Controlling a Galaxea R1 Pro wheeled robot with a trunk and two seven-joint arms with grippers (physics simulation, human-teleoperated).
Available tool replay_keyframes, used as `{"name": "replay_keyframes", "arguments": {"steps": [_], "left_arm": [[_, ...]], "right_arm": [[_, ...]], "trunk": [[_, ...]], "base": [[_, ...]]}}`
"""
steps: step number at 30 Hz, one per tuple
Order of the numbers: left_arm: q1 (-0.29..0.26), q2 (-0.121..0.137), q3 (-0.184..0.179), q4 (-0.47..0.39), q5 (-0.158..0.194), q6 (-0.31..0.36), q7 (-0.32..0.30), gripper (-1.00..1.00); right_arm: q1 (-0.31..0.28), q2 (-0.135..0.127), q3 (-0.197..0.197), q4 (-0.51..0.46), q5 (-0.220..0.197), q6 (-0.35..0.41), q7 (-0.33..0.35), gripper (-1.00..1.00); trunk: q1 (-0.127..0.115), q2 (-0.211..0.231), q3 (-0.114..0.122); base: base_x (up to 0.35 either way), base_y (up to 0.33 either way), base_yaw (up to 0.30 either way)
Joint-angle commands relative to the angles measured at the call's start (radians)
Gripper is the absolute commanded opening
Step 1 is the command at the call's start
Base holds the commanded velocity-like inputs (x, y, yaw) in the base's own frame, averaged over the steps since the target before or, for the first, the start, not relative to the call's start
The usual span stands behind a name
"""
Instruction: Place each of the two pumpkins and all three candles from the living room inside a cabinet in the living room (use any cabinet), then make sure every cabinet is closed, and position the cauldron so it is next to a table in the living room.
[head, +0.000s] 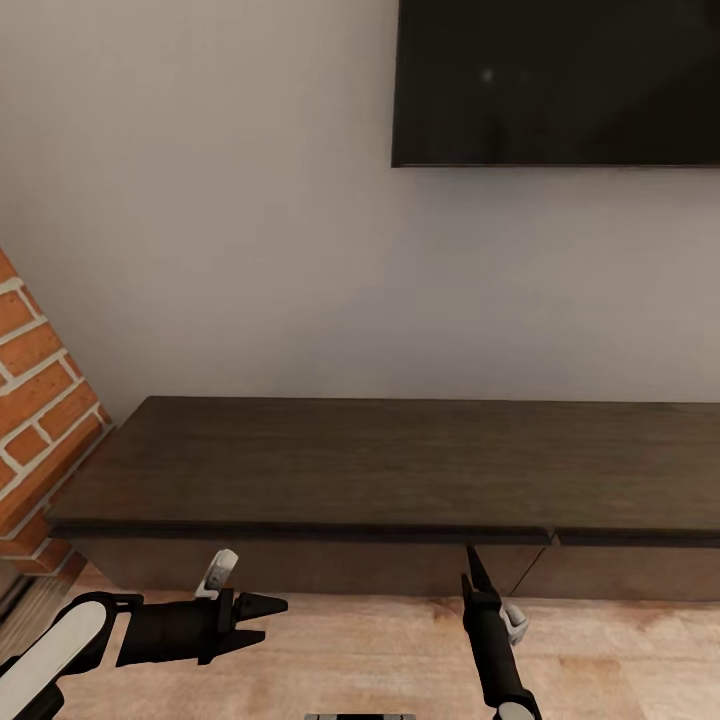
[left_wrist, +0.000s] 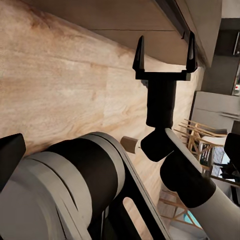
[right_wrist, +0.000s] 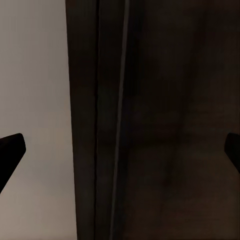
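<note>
I face a long, low dark-brown wooden cabinet set against a pale grey wall. Its flat drawer fronts sit flush and closed beneath the overhanging top. A black flat screen hangs on the wall above its right part, and a red brick column stands just beside its left end. A light wooden plank floor runs in front.

My right gripper points at the cabinet front just under the top's edge, its two black fingers spread wide apart and holding nothing.

My left gripper hangs low over the floor, pointing sideways towards my right arm, fingers parted and empty.
</note>
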Motion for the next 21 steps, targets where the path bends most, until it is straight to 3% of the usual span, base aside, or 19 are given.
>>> {"name": "replay_keyframes", "arguments": {"steps": [1,21], "left_arm": [[-0.001,0.001,-0.001,0.0,0.001,0.001,0.0,1.0],[-0.001,0.001,-0.001,0.0,0.003,0.001,0.0,1.0]], "right_arm": [[0.0,0.0,0.001,0.0,-0.003,-0.003,0.003,1.0],[0.0,0.0,0.001,0.001,-0.005,-0.003,0.003,1.0]], "trunk": [[0.0,0.0,-0.001],[0.0,0.0,-0.001]], "base": [[0.0,0.0,0.0],[0.054,0.0,0.0]]}}
